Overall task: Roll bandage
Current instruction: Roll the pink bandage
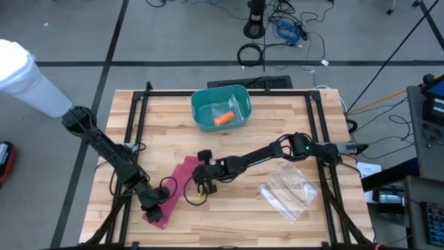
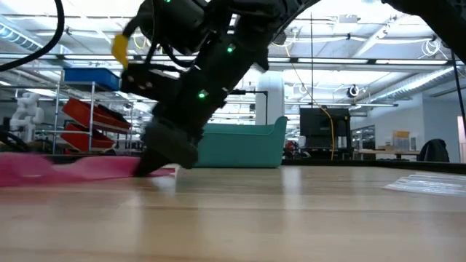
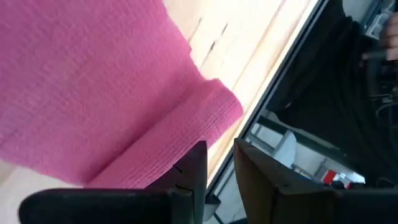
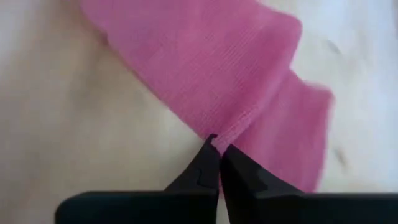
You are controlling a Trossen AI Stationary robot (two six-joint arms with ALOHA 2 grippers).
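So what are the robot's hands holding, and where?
The right tool pinches the pink bandage at a fold along its edge. The left tool sits at the rolled end; its hold can't be told.

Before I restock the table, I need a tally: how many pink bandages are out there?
1. The pink woven fabric bandage lies on the wooden table near the front-left corner, between both grippers. The teal plastic bin shows only an orange item and clear plastic wrapping; more could be hidden there.
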